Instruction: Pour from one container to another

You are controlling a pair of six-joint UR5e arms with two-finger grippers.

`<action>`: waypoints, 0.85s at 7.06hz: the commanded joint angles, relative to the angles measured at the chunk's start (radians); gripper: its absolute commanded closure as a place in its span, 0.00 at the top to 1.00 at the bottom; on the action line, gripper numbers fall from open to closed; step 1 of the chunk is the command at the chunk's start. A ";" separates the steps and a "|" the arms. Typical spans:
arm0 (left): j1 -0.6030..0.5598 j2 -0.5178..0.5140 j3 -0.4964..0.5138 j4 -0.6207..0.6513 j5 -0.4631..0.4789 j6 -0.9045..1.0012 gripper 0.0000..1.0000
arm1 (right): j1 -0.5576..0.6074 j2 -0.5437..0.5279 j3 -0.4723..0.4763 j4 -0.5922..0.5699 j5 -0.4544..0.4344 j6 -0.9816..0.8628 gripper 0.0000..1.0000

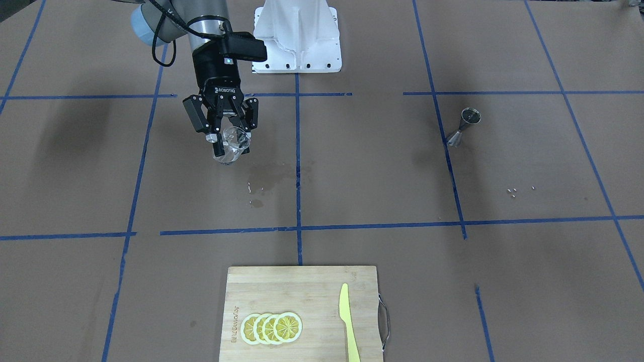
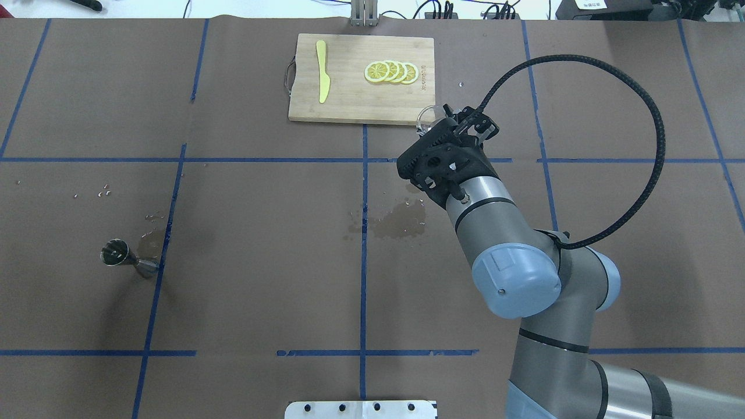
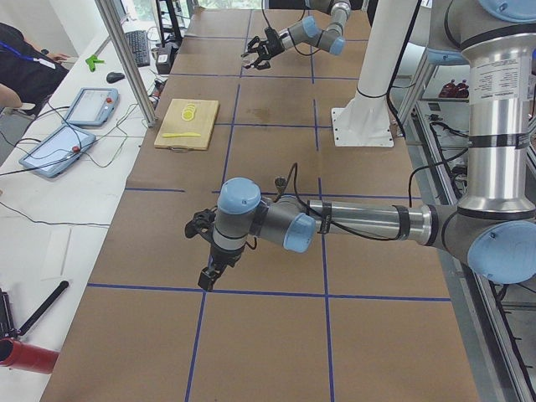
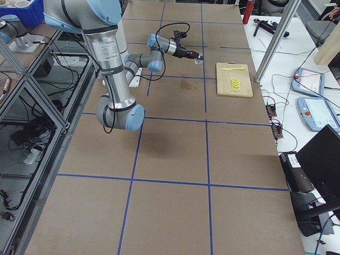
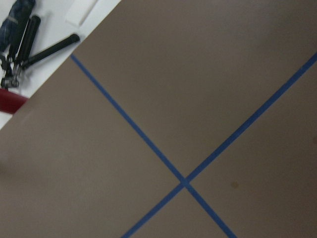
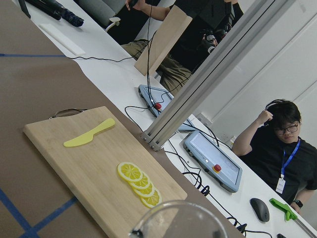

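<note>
- The small glass cup (image 1: 230, 151) sits between the fingers of the right claw (image 1: 232, 140), which is clamped on its sides. Judging by the side views, it hangs clear of the worktop (image 1: 352, 166).
- In the right wrist view the cup's rim shows as an ellipse low in the frame. Its long axis therefore looks near upright, mouth up. Which way the pouring lip faces I cannot tell.
- The steel jigger (image 1: 463, 128) stands on one cone, its long axis upright and its open mouth up. It is well apart from the right claw, far off to that claw's left and a little back toward the robot's base.
- The coming move turns on that gap: the cup probably has to travel leftward across most of the worktop before any tilt makes sense.
- The left claw (image 3: 207, 278) shows only in a side view, well above the worktop, and I cannot tell whether it is open or closed. That arm is probably the nearer one to the jigger, which that view partly shows behind the arm.
- A wet patch (image 2: 401, 220) darkens the paper below and behind the right claw.
- Just ahead of the right claw lies a bamboo cutting board (image 2: 349, 102) with lemon slices (image 2: 391, 71) and a yellow knife (image 2: 322, 78).
</note>
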 commanded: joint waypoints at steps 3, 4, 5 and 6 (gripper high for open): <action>-0.053 0.037 0.100 0.127 -0.241 -0.009 1.00 | 0.000 0.000 0.001 0.000 0.000 0.000 0.00; -0.085 0.038 0.095 0.128 -0.245 -0.011 1.00 | 0.001 0.002 0.006 0.000 0.002 0.000 0.00; -0.086 0.024 0.093 0.125 -0.239 -0.011 1.00 | 0.003 0.000 0.006 0.002 0.002 0.002 0.00; -0.084 0.021 0.093 0.121 -0.237 -0.009 1.00 | 0.003 -0.036 0.041 0.012 0.002 0.003 0.00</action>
